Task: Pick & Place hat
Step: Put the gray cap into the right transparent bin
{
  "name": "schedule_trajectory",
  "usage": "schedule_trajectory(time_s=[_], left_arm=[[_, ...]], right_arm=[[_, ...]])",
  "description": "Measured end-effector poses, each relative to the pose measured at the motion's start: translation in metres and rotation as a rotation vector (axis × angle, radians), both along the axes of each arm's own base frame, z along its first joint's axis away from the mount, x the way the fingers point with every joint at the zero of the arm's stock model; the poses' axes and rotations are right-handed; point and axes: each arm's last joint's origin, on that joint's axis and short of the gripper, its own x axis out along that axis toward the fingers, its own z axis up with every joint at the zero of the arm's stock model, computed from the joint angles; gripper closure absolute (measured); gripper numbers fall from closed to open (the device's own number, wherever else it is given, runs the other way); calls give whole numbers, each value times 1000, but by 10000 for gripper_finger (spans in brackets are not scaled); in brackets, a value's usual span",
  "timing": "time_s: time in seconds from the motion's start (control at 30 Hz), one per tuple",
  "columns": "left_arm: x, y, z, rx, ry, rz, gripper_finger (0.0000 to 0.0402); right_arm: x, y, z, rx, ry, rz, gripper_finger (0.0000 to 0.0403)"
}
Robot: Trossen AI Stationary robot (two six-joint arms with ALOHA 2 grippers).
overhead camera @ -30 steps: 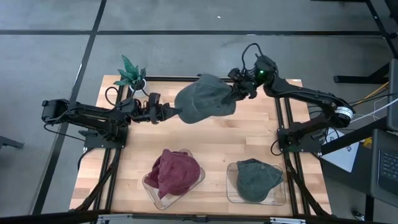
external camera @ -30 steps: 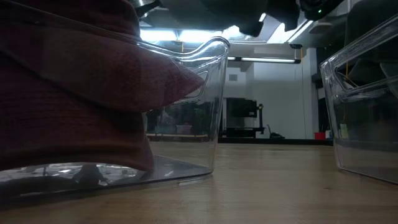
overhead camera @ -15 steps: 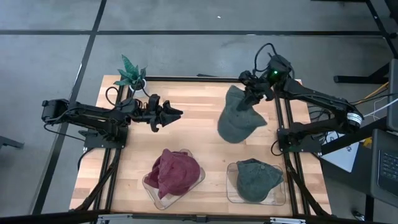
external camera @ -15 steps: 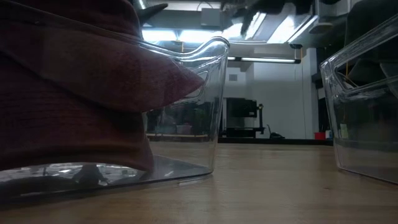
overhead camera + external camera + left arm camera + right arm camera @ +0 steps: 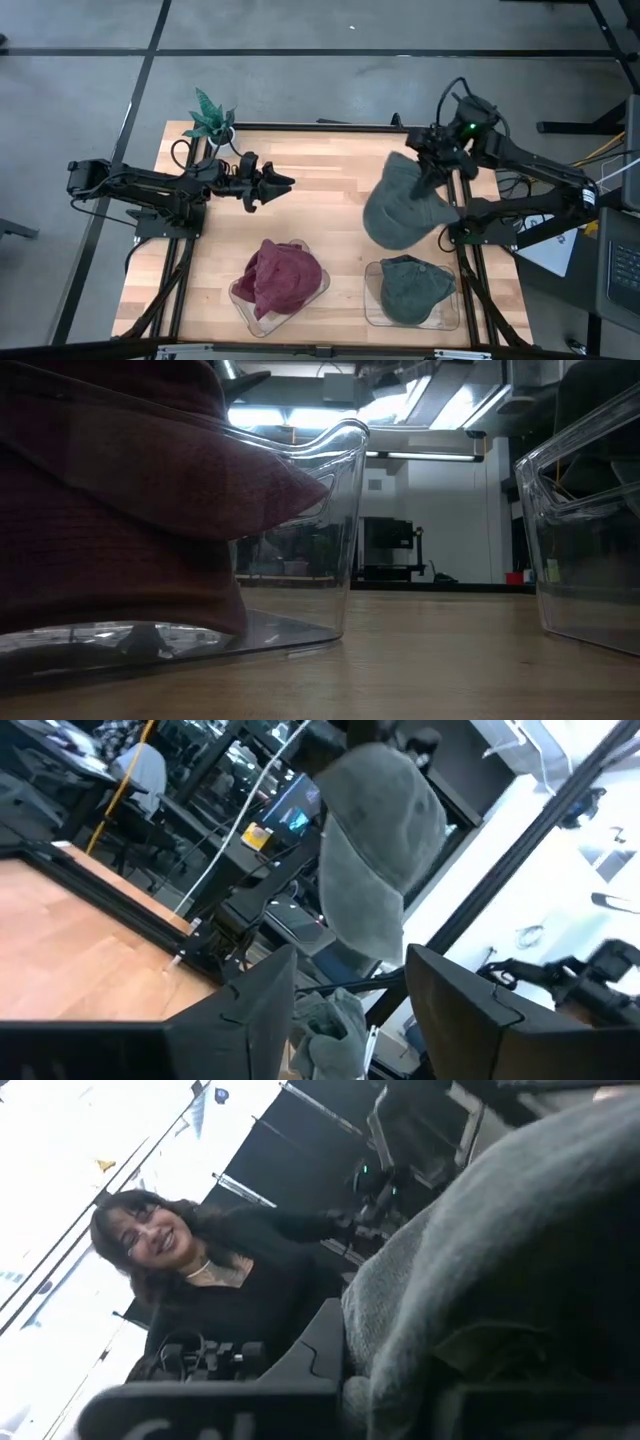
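Observation:
A grey-green hat hangs in the air over the table's right side, just beyond the right clear tray, with my right gripper shut on it. The left wrist view shows this hat dangling farther off. My left gripper stands open over the table's left-middle, pointing toward the right edge, with nothing between its fingers. Another grey-green hat lies in the right tray. A maroon hat lies in the left tray. My right gripper holds the hat by its upper edge, the end nearest the table's far right corner. The gripper and the cloth hide how the fingers close on it. The hat hangs slack below the gripper, clear of the table.
A small green plant stands at the far left corner. The low view shows the maroon hat behind its tray's clear wall and the other tray at the right. A person sits beyond the table.
My left gripper has opened and let go of the grey-green hat, staying in place. My right gripper has carried the hat toward the table's right and near edges. The hat, held spread between both grippers a second ago, now hangs from the right gripper alone.

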Motion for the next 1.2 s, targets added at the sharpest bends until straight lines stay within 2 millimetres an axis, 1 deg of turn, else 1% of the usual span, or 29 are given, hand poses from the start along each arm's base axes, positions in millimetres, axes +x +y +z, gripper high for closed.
schedule_trajectory(time_s=[0.17, 0.37, 0.63, 0.83, 1.03, 1.2], left_arm=[[0, -3, 0, -49, 0, -11, 217], [0, -8, 1, -60, -14, -55, 217], [1, -20, 4, -78, -37, -56, 215], [0, -31, 4, -80, -38, -49, 217], [0, -39, 4, -56, -38, -34, 216], [0, -42, 4, -54, -38, -27, 215]], right_arm=[[-9, 22, -10, -9, 87, 42, 397], [-15, 51, -23, -45, 187, 110, 397], [-21, 90, -41, -165, 304, 167, 397], [-26, 115, -44, -212, 330, 207, 397], [-24, 141, -53, -238, 410, 286, 397], [-14, 164, -72, -317, 497, 371, 397]])
